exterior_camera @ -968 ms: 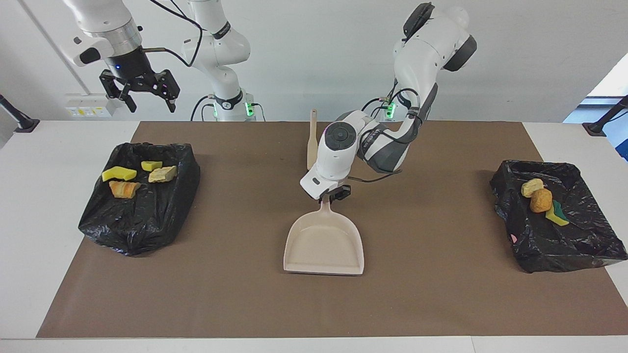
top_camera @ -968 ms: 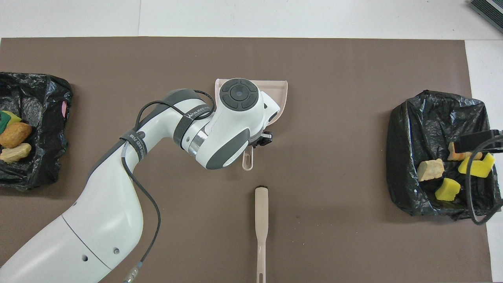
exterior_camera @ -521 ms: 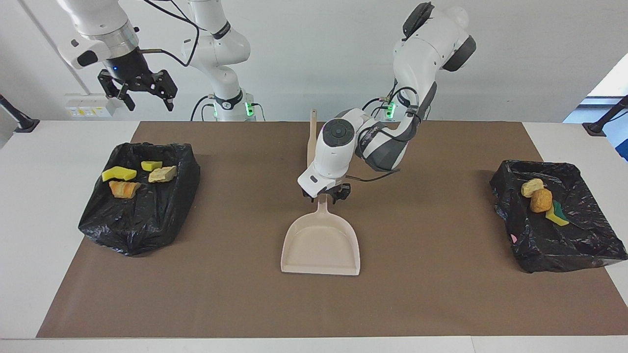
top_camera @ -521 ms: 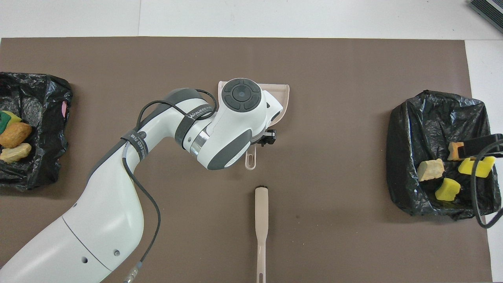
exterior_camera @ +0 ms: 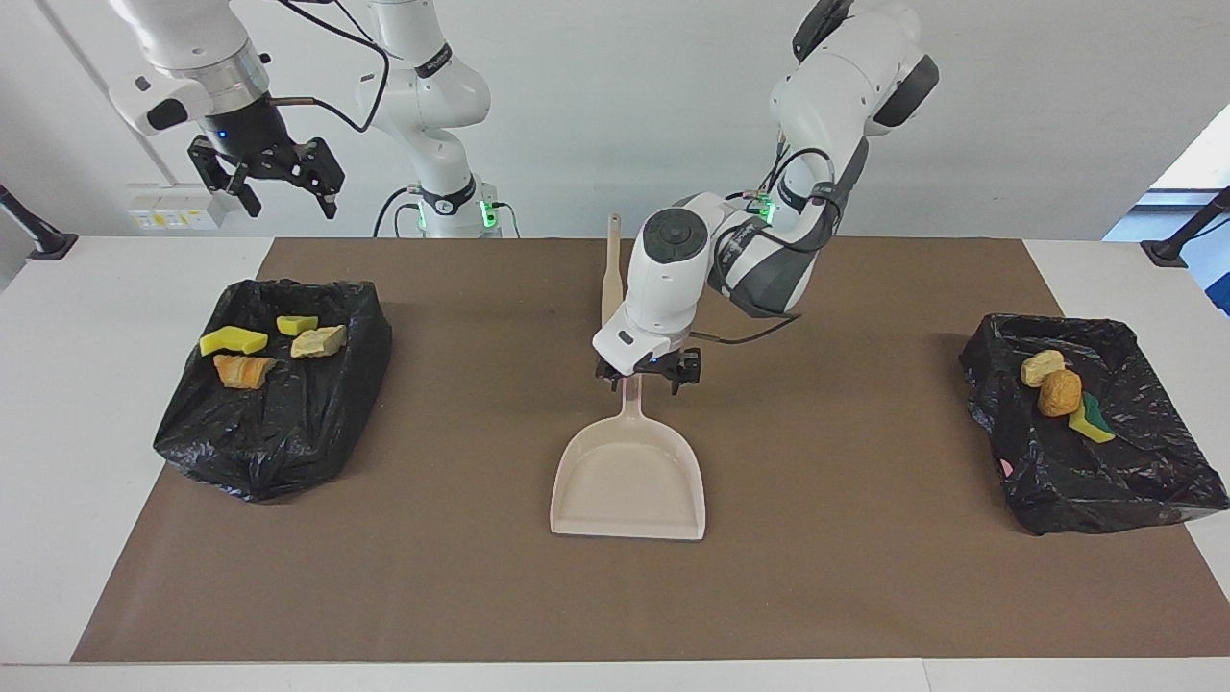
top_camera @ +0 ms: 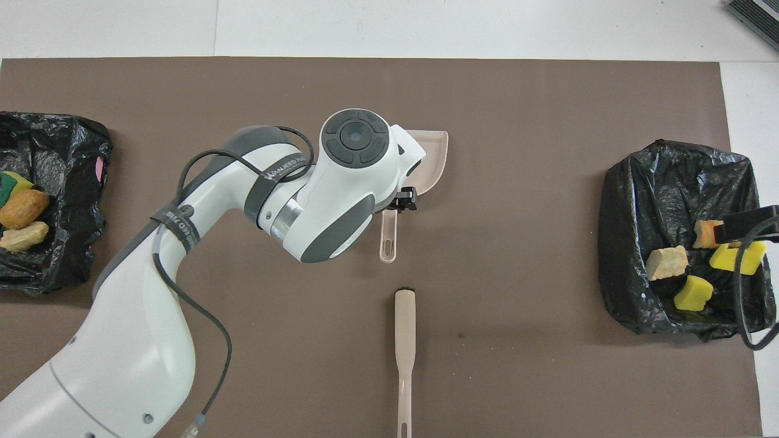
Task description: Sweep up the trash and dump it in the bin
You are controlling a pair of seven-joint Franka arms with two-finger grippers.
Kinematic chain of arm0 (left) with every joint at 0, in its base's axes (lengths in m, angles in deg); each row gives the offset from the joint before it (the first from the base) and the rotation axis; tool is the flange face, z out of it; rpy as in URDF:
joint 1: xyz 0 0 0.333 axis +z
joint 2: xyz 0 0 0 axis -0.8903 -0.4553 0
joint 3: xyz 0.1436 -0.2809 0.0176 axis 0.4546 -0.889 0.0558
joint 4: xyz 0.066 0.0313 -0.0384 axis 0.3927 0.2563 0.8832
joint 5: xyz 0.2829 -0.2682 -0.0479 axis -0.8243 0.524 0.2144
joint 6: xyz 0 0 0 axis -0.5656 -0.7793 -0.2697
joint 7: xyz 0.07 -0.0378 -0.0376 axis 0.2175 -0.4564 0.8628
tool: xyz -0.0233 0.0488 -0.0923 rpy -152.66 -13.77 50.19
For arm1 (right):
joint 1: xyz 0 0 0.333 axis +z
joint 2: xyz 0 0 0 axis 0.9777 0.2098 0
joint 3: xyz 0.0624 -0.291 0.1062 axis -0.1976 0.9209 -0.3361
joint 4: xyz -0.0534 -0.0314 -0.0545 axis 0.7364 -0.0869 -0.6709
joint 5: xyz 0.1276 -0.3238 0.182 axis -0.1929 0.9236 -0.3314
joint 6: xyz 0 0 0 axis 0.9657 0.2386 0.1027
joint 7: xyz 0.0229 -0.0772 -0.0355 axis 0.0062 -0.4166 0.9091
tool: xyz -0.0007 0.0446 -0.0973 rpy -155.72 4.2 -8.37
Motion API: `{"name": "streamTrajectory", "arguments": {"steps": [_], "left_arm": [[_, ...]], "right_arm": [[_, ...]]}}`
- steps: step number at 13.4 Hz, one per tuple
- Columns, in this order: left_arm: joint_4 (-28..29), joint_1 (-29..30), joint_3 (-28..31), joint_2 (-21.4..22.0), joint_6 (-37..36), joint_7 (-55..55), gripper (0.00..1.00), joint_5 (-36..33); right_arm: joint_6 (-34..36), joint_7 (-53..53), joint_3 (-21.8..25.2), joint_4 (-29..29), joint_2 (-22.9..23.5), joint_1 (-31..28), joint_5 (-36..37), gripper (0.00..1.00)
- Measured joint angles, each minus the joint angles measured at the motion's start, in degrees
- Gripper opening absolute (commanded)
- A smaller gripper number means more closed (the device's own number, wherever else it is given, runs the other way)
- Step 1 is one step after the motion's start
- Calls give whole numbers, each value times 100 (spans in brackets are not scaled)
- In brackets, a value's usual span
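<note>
We see a brown mat (exterior_camera: 865, 577) covering most of the white table (exterior_camera: 58, 461), with bare white margins at both ends and broad open mat all round the middle. At each end of the mat sits a bin lined with black plastic: one bin (exterior_camera: 274, 404) toward the right arm's end, the other bin (exterior_camera: 1095, 442) toward the left arm's end, its outer corner overhanging the mat's edge. The beige dustpan (exterior_camera: 629, 481) lies flat in the centre, mouth pointing away from the robots, and the beige brush (top_camera: 404, 340) lies nearer to the robots, in line with the pan's handle and apart from it. The trash is all inside the bins: four pieces (exterior_camera: 269, 348) in one, bright yellow sponge chunks and tan-orange bready bits, and three pieces (exterior_camera: 1062, 389) in the other, a pale lump, a round orange one and a yellow-and-green sponge. The left gripper (exterior_camera: 646, 377) hangs just above the dustpan's handle, its jaws spread wide and holding nothing. The right gripper (exterior_camera: 271, 183) waits high over its end of the table, jaws likewise apart and empty.
</note>
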Motion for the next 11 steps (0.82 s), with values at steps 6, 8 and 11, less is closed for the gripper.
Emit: {"name": "streamTrajectory", "arguments": {"steps": [6, 8, 11], "left_arm": [[399, 206, 734, 862, -191, -787, 100, 176], [408, 194, 1185, 1206, -283, -1302, 100, 721], [414, 211, 1843, 1860, -896, -2336, 100, 1106]], "right_arm": [[0, 0, -89, -5, 0, -15, -1, 100], [0, 0, -89, -6, 0, -16, -1, 100], [0, 0, -89, -6, 0, -16, -1, 100]]}}
